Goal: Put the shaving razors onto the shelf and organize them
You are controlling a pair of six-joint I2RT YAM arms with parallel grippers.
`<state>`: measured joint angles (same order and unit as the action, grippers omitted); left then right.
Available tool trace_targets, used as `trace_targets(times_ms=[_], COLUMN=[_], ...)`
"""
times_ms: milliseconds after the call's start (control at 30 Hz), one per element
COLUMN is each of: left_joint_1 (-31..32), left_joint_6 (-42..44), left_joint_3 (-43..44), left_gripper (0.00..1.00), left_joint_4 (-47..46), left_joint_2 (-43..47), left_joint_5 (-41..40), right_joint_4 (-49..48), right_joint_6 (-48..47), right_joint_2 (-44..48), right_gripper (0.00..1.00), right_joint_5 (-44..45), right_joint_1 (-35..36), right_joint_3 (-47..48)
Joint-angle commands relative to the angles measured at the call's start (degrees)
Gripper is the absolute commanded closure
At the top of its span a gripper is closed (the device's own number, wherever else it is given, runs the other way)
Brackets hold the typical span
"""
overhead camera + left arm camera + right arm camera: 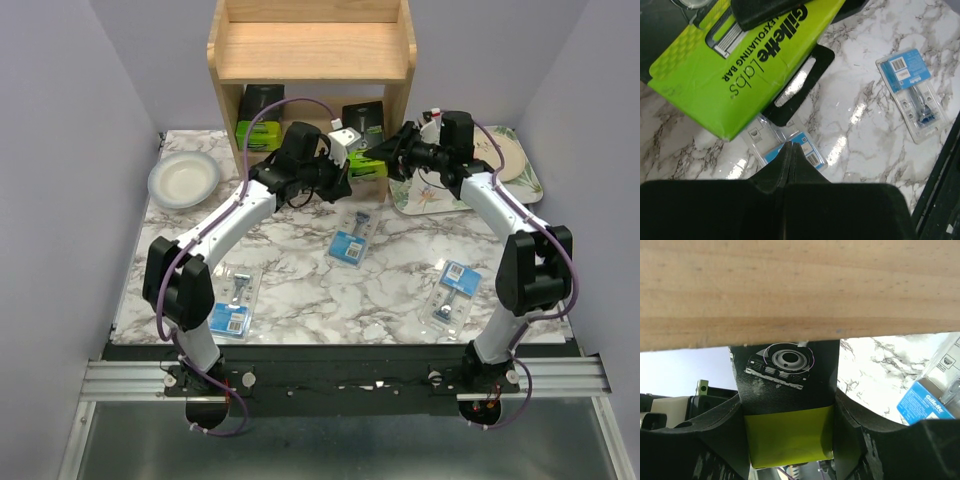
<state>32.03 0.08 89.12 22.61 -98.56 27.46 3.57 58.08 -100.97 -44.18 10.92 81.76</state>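
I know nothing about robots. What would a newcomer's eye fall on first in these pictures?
Two robot arms meet in front of the wooden shelf at the far edge of the marble table. The right gripper clamps a black box with a lime-green end right below one of the shelf's boards. Three clear blister packs with blue cards lie scattered on the table, nearer the arm bases.
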Motion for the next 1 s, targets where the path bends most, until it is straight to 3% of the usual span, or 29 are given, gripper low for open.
trace_targets(times_ms=[0,133,967], left_joint_1=[1.1,1.28,3.39], left_joint_6=[0.89,0.28,-1.22], left_joint_3=[4.04,5.88,16.87], left_gripper=[1.0,1.0,1.0], left_joint_4=[-2.48,-4.24,-8.11], left_joint_2=[-2.86,-4.88,-13.67], left_joint_5=[-5.22,-6.28,-19.73], right_joint_4=[-4.98,-4.28,-5.68], right_joint_6=[1.24,0.19,-0.52], right_joint_2=[-0.63,0.15,4.29], right_gripper=[0.4,0.34,0.28], right_joint_5=[1.38,1.82,-0.28], right_joint_1=[-0.9,-1.07,-2.48], right_joint_3=[0.16,-0.72,-5.81])
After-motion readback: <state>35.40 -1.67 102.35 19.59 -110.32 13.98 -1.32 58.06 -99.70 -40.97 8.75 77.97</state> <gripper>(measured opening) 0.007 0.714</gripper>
